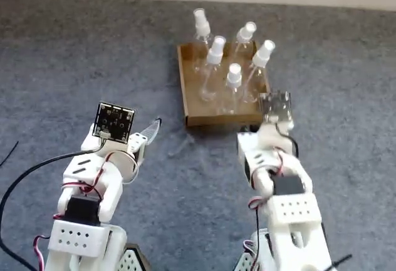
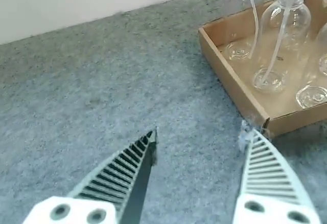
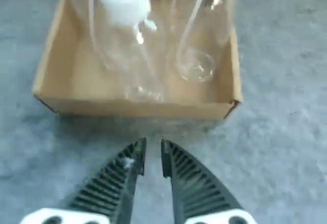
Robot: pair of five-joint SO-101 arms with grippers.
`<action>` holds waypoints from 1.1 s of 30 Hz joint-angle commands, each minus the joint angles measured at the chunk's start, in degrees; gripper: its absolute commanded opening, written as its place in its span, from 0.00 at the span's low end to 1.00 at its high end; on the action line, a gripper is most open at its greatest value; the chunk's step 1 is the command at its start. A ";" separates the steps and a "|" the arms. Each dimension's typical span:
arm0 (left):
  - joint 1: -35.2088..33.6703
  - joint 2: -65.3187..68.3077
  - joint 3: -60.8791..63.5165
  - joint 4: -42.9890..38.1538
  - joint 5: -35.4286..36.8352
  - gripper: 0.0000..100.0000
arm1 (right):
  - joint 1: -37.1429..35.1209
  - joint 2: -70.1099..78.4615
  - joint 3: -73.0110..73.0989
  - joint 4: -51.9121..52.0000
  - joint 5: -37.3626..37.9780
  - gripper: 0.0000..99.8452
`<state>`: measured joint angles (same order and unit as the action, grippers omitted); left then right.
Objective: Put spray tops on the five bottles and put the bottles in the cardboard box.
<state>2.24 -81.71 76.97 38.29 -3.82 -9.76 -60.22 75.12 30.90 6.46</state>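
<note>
The cardboard box (image 1: 185,91) stands on the grey desk (image 1: 74,60). It holds all five bottles, upright and close together. Each bottle is clear and carries a white spray top.

1. Left pincer (image 2: 199,134): the jaws stand wide apart and hold nothing. It hangs over bare desk. The box lies ahead of it and off to its right side, near but not touching. The closest box corner sits just beyond one fingertip (image 2: 249,133).

2. Right pincer (image 3: 152,146): the jaws are narrow, with only a slim gap between the tips, and they hold nothing. The near wall of the box lies straight ahead, just beyond the tips and apart from them.

3. Bottles: the front bottle (image 1: 231,88) stands nearest the right pincer, directly behind the near wall. Two bottles (image 1: 212,67) (image 1: 258,70) flank it, slightly farther from that pincer. The last two bottles (image 1: 202,33) (image 1: 243,42) stand at the far wall.
</note>
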 commanded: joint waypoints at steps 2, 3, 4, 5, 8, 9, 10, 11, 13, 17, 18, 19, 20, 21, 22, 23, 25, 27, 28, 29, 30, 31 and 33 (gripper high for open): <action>-5.23 -7.08 3.03 -1.14 0.18 0.24 | 1.19 -12.09 8.40 0.31 5.01 0.00; -7.16 -9.45 4.62 -1.14 0.18 0.24 | 1.19 -14.99 10.42 0.40 5.36 0.00; -9.01 -11.91 6.37 -0.97 0.18 0.24 | 1.19 -17.80 12.53 0.40 5.63 0.00; -10.68 -14.64 8.13 -0.18 0.18 0.24 | 1.19 -20.70 14.64 0.48 5.63 0.00; -14.55 -22.81 11.56 5.63 0.26 0.24 | 1.10 -29.05 19.91 4.70 5.63 0.00; -15.52 -24.40 11.56 7.38 0.26 0.24 | 1.10 -31.78 21.23 7.08 5.63 0.00; -16.31 -24.31 11.65 8.70 0.26 0.24 | 1.01 -34.59 22.29 9.45 5.71 0.00; -16.92 -23.43 11.74 9.49 0.26 0.24 | 0.92 -37.41 23.08 11.47 5.71 0.00; -17.98 -21.67 12.26 9.93 0.26 0.24 | 0.92 -43.21 24.40 14.81 5.71 0.00; -18.77 -21.49 16.40 9.58 0.00 0.19 | 1.10 -44.53 25.89 18.24 5.71 0.00; -18.59 -21.49 17.89 9.58 -1.14 0.16 | 1.10 -43.91 26.15 18.33 5.71 0.00; -18.42 -21.49 19.38 9.58 -3.78 0.12 | 1.10 -43.82 26.33 18.42 5.71 0.00; -18.42 -21.49 20.09 9.49 -7.12 0.08 | 1.10 -44.00 26.59 18.77 5.71 0.00; -18.42 -21.49 20.18 9.76 -10.73 0.03 | 1.19 -44.18 26.77 18.77 5.71 0.00; -18.51 -21.49 20.09 9.85 -13.71 0.00 | 1.19 -44.26 26.77 18.77 5.71 0.00; -18.68 -21.41 20.09 9.85 -16.26 0.01 | 1.19 -44.26 26.77 18.77 5.71 0.00; -18.77 -20.97 20.18 11.60 -20.31 0.05 | 1.19 -44.18 26.77 18.77 5.71 0.00; -18.77 -20.97 20.18 16.70 -23.03 0.07 | 1.19 -44.09 26.77 18.77 5.71 0.00; -18.86 -21.23 20.18 19.78 -24.35 0.08 | 1.19 -43.91 26.77 18.86 5.71 0.00; -18.86 -21.32 20.18 22.95 -25.85 0.09 | 1.19 -43.74 26.86 19.21 5.71 0.00; -18.86 -21.41 20.18 26.02 -27.60 0.09 | 1.19 -43.82 26.86 20.53 5.71 0.00; -18.86 -21.41 20.18 29.19 -29.27 0.09 | 1.19 -43.82 26.86 22.55 5.71 0.00; -18.86 -21.41 20.18 34.55 -32.70 0.09 | 1.10 -43.82 26.86 29.23 5.63 0.00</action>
<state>-15.78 -102.99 96.04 65.19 -32.40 -9.49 -103.74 95.87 53.41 11.56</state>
